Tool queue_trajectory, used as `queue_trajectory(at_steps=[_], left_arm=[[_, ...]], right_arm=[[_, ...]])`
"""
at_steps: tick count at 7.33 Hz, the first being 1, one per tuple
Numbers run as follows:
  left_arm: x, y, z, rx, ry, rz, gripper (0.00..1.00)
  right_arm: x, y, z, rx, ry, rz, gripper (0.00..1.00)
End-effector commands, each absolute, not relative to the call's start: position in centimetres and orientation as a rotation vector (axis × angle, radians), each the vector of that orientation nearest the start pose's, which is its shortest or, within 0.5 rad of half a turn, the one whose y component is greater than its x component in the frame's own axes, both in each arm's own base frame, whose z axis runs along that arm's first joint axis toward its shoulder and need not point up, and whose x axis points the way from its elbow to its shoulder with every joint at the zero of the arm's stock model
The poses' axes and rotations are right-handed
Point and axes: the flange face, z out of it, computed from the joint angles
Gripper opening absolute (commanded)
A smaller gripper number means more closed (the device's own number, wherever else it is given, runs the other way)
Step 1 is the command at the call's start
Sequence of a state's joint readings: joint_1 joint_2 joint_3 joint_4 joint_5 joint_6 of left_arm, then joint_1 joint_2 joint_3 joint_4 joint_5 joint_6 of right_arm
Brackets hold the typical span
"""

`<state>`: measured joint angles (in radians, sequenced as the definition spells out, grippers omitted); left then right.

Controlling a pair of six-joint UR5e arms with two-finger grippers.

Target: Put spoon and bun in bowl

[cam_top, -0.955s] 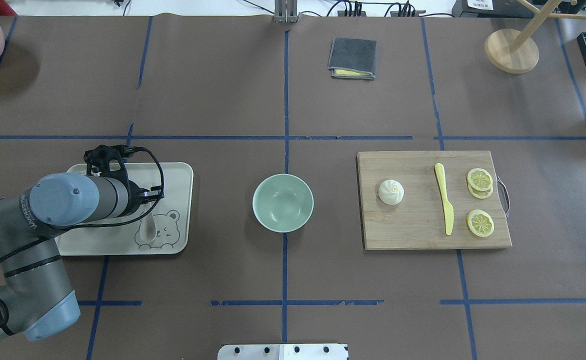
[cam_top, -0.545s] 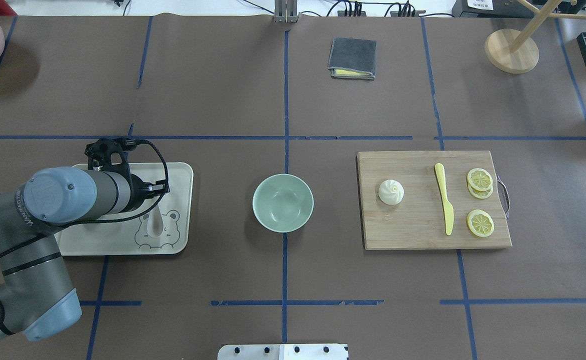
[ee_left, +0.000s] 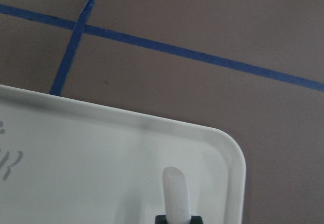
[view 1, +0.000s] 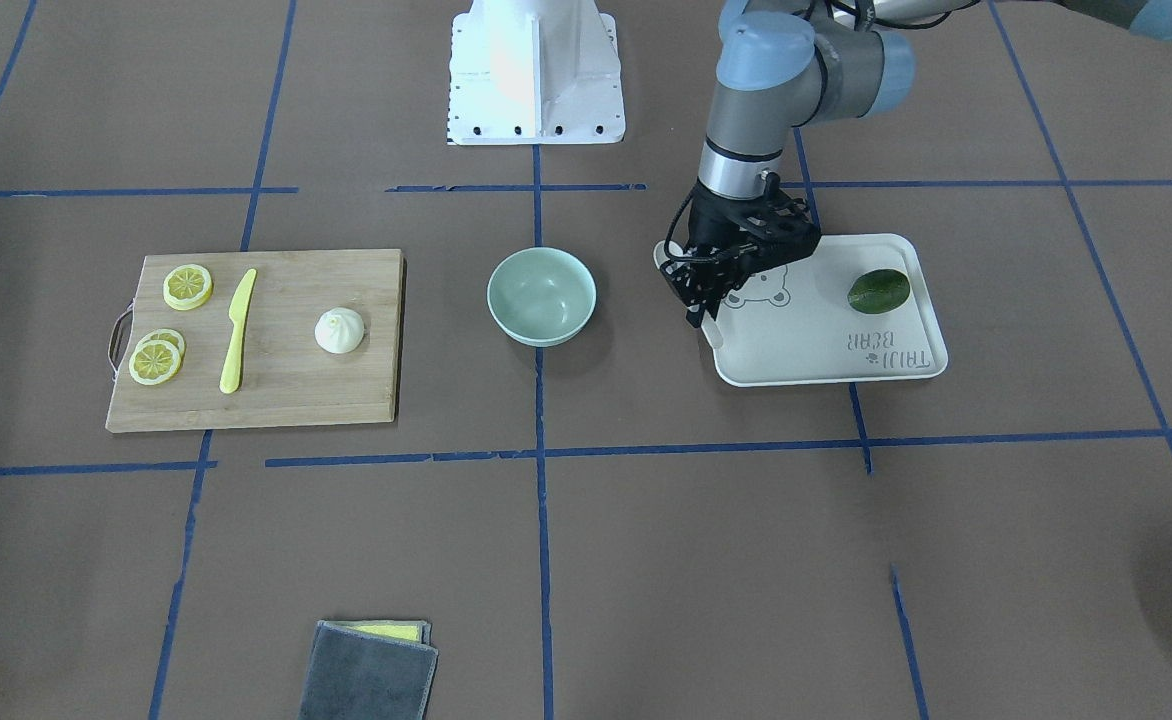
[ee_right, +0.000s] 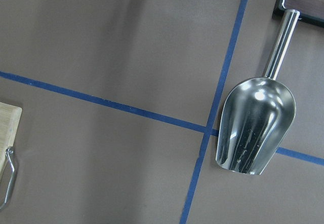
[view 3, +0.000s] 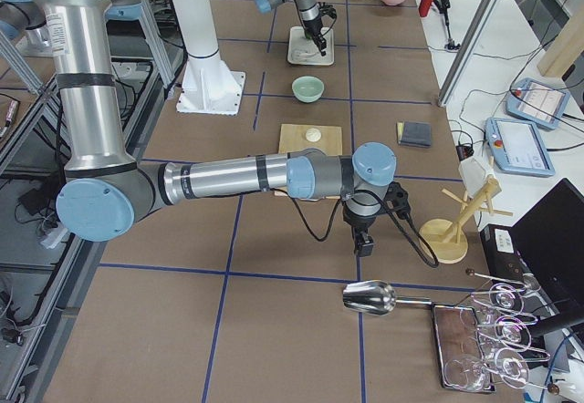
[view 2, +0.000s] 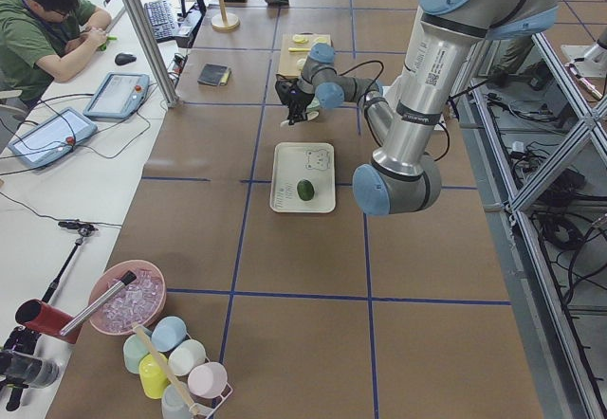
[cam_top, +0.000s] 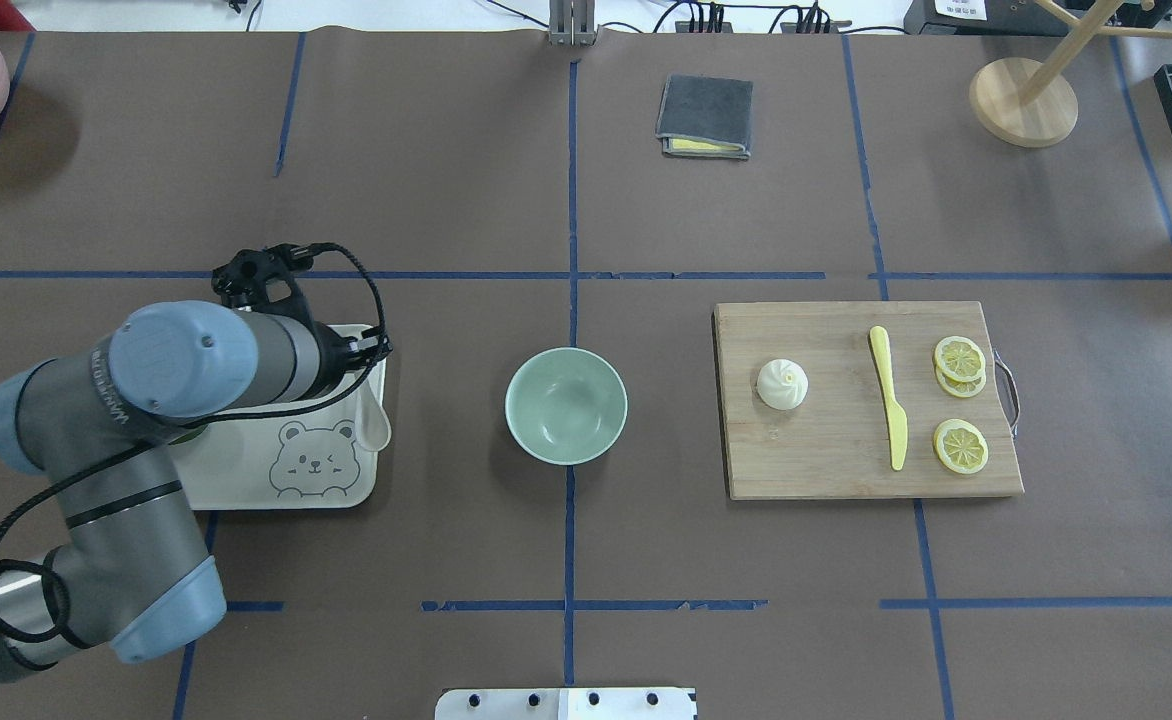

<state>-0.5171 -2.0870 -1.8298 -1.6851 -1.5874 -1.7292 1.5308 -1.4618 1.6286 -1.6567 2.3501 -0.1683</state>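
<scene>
Overhead exterior shows the left gripper (view 1: 698, 300) over the bowl-side edge of the bear-printed tray (cam_top: 246, 470). Its fingers are closed on the handle of the spoon (cam_top: 376, 422), whose pale scoop hangs down past the tray's right rim. The left wrist view confirms the clamp: the off-white handle stands pinched between the fingertips, with the tray's rounded corner and brown table behind it. The spoon looks to be off the tray floor, though the height is hard to read. A dark green lime (view 1: 878, 290) sits on the tray's left part. To the right of the tray, apart from it, stands the mint-green bowl (cam_top: 566, 405), and nothing is in it. Farther right, the bun (cam_top: 782, 384) rests on the left part of the wooden cutting board (cam_top: 826, 460), beside the yellow knife (cam_top: 889, 395) and the lemon slices (cam_top: 960, 445). The right gripper (view 3: 365, 246) hovers well off at the far right near a metal scoop (ee_right: 255, 125); whether its fingers are apart or together cannot be told. By my reading the spoon is grasped but not delivered, and the bun is untouched, so neither placement is done.
</scene>
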Motion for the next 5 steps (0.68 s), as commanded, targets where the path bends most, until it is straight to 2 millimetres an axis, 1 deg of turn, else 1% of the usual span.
queue_trajectory(at_steps=[1,2,3,4,5], left_arm=[[52.9,-43.9,19.1,0.083,0.881,-0.782,0.00],[55.0,-43.8,18.7,0.091,0.868,-0.799,0.00],[57.1,-42.0,18.5,0.108,0.862,-0.781,0.02],[57.6,-41.4,18.3,0.105,0.865,-0.772,0.05],[58.0,-41.0,17.7,0.102,0.871,-0.764,0.12]], right_arm=[[4.2,-54.0,58.4,0.124,-0.774,-0.227,1.00],[4.2,-54.0,58.4,0.125,-0.774,-0.228,1.00],[4.2,-54.0,58.4,0.124,-0.774,-0.227,1.00],[4.1,-54.0,58.4,0.123,-0.774,-0.228,1.00],[4.2,-54.0,58.5,0.122,-0.774,-0.226,1.00]])
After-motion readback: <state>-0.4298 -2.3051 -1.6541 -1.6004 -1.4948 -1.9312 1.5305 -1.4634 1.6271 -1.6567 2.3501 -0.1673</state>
